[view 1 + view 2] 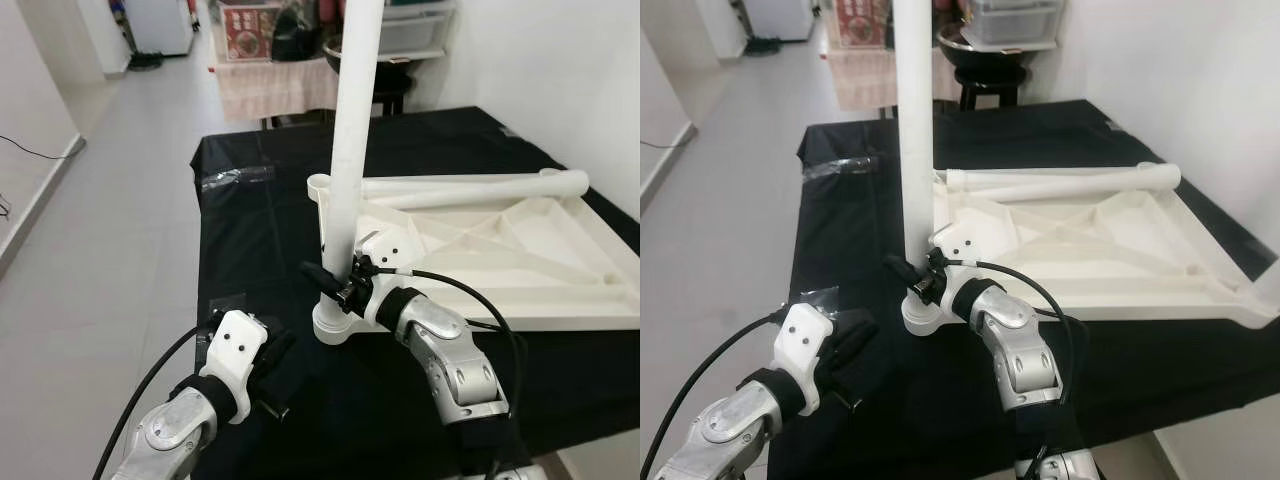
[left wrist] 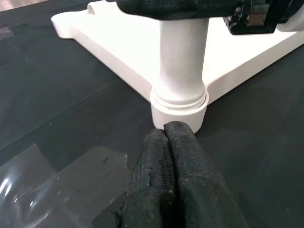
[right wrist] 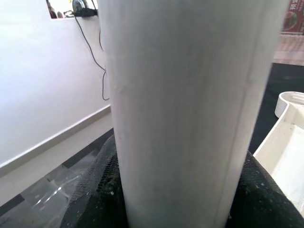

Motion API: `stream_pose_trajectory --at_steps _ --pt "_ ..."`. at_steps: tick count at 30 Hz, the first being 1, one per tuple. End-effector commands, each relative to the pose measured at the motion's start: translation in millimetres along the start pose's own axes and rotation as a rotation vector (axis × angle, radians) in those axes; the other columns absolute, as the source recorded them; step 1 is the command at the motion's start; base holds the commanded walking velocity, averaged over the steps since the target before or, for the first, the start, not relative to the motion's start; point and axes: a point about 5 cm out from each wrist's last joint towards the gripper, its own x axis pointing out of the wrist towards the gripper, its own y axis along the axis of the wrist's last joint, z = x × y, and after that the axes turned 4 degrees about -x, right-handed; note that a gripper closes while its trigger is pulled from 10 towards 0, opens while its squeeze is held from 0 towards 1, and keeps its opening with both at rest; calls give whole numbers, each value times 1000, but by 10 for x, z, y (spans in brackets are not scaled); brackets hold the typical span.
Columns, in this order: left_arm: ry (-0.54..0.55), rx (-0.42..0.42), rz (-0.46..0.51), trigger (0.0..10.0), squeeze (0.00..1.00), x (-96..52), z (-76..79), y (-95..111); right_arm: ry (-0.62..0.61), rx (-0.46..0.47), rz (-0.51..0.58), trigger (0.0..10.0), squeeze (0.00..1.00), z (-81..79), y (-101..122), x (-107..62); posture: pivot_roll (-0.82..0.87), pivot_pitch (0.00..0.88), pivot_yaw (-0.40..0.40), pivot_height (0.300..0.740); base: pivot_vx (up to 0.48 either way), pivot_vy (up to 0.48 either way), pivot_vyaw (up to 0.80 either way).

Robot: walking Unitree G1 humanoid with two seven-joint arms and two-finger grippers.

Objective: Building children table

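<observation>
Right end effector (image 1: 335, 283) clamps the upright white plastic table leg (image 1: 352, 140), seated in the overturned white plastic table panel's (image 1: 520, 250) near corner; left end effector (image 1: 272, 372), fingers together, rests on the black-draped tabletop (image 1: 250, 220) beside.

Black cloth-covered work surface (image 1: 250, 230) at centre, clear tape stuck on it at ten o'clock, pale grey tiled floor (image 1: 110, 230) from nine o'clock, towel-draped rack (image 1: 270, 88) at twelve o'clock, white plastic storage drawer (image 1: 1015, 20) beside it, black cable (image 1: 30, 150) along left wall
</observation>
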Motion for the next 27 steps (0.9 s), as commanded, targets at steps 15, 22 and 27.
stream_pose_trajectory --at_steps 15,22,27 --pt "0 -6 -13 10000 0 5 4 -52 457 -70 -3 10000 0 11 191 -79 6 51 -16 740 0 0 0" --pt "3 -7 -14 10000 0 -1 5 -56 677 -161 -41 10000 0 203 322 -62 11 53 -19 740 0 0 0" --pt "1 -13 -13 10000 0 -6 11 -52 666 -110 -63 10000 0 352 346 17 16 58 -24 740 0 0 0"
